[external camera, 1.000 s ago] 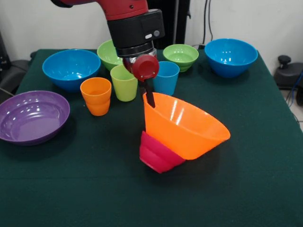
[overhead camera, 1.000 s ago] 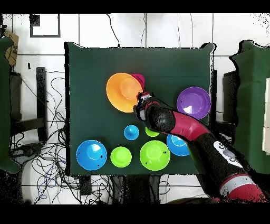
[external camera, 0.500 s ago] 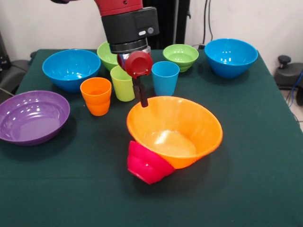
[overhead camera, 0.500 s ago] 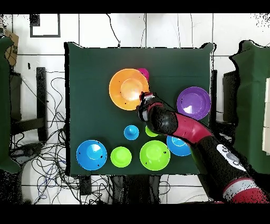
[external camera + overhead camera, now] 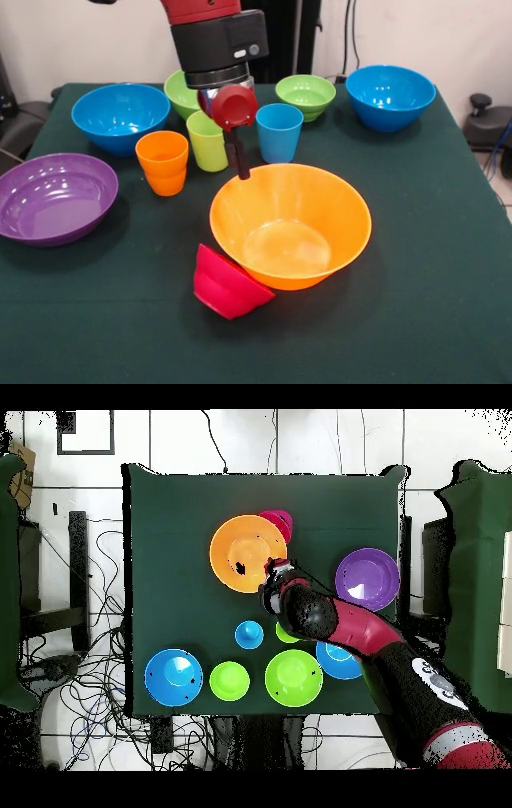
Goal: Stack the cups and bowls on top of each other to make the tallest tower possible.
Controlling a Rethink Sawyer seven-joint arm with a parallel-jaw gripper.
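Observation:
The big orange bowl sits upright at the table's middle. The small red bowl lies tilted on its side against the orange bowl's near-left wall. My gripper hangs just above the orange bowl's far rim. In the overhead view the gripper is at the edge of the orange bowl, with the red bowl beside it. The orange cup, lime green cup and blue cup stand upright in a row behind the gripper.
The purple bowl is at the left edge. Along the far side stand a blue bowl, a large green bowl partly behind the arm, a small green bowl and another blue bowl.
The orange bowl has dropped from tipped on its side to upright on the table. The red bowl slid out toward the near left. The gripper has barely moved.

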